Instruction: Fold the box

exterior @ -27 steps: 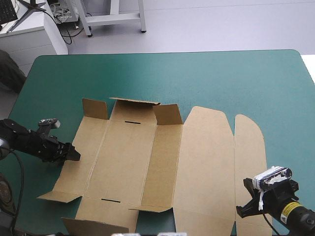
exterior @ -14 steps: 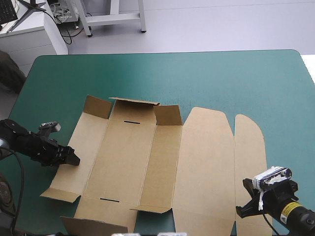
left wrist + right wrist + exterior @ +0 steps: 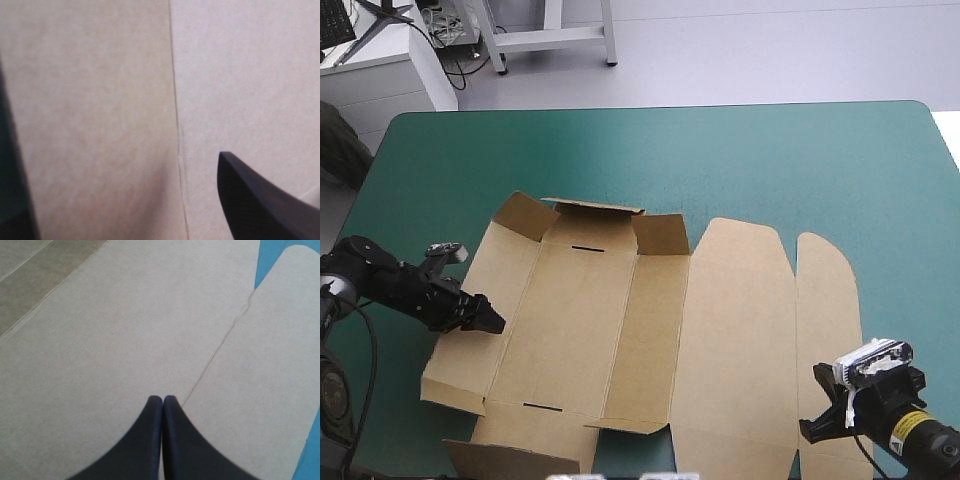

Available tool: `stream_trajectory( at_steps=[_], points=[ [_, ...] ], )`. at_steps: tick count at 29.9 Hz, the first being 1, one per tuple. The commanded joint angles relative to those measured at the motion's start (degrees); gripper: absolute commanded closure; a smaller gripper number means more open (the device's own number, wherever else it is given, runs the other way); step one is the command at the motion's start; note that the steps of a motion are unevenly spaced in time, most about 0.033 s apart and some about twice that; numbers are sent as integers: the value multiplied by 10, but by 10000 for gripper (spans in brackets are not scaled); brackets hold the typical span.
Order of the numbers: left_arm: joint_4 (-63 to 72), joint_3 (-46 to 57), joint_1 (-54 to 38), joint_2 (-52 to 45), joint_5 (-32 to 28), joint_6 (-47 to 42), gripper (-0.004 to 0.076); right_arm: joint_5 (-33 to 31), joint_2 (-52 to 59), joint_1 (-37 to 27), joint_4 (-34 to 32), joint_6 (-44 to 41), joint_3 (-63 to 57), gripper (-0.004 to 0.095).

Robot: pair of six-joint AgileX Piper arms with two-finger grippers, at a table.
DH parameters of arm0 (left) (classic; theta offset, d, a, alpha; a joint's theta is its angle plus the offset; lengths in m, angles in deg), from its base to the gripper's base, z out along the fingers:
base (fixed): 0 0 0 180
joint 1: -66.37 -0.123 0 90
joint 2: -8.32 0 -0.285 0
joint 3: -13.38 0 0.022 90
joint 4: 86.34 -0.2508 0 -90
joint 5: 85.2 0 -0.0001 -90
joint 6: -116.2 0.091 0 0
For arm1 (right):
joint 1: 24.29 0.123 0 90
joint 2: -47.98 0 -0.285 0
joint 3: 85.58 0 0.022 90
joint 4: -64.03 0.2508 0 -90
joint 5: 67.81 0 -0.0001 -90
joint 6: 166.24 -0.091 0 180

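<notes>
The brown box (image 3: 620,320) lies unfolded mid-table, its lid panel (image 3: 735,340) flat to the right and small end flaps raised at the far side. My left gripper (image 3: 488,322) is over the box's left wall panel, which tilts up a little. In the left wrist view the left gripper (image 3: 135,210) is open, one black finger (image 3: 260,205) to the side and brown board (image 3: 100,100) with a crease filling the space ahead. My right gripper (image 3: 810,428) sits at the lid's near right corner. In the right wrist view the right gripper (image 3: 162,401) is shut, its tip hanging above the board (image 3: 125,330).
Teal-green cover (image 3: 720,160) stretches beyond the box to the table's far edge and on the right (image 3: 910,280). A loose brown flap (image 3: 485,455) sticks out at the box's near left corner. The table's near edge runs close to both arms.
My left gripper has moved right, from the left wall panel's outer edge onto the panel. That panel and its far corner flap have swung inward and up. The right arm has not moved.
</notes>
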Motion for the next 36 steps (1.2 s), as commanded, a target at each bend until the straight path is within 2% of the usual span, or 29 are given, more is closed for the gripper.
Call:
stream_trajectory(
  at_steps=[1, 4, 13, 16, 22, 27, 36],
  points=[
    [28, -9, 19, -19, 56, -2, 280, 37, -2, -2, -7, 3, 15, 927],
    [21, -9, 19, -19, 50, -16, 351, 37, -2, -2, -7, 3, 15, 927],
    [-5, -9, 19, -19, 43, -19, 724, 37, -2, -2, -5, 3, 15, 927],
    [-6, -9, 19, -19, 34, -19, 734, 37, -2, -2, -5, 3, 15, 927],
    [-12, -30, 42, -19, -49, 3, 734, 37, -2, -2, -4, 3, 15, 927],
    [-60, -131, 114, -19, -101, 18, 734, 37, -2, -2, -4, 3, 15, 927],
    [-268, -336, 301, -19, -164, 29, 734, 37, -2, -2, -4, 3, 15, 927]
  ],
)
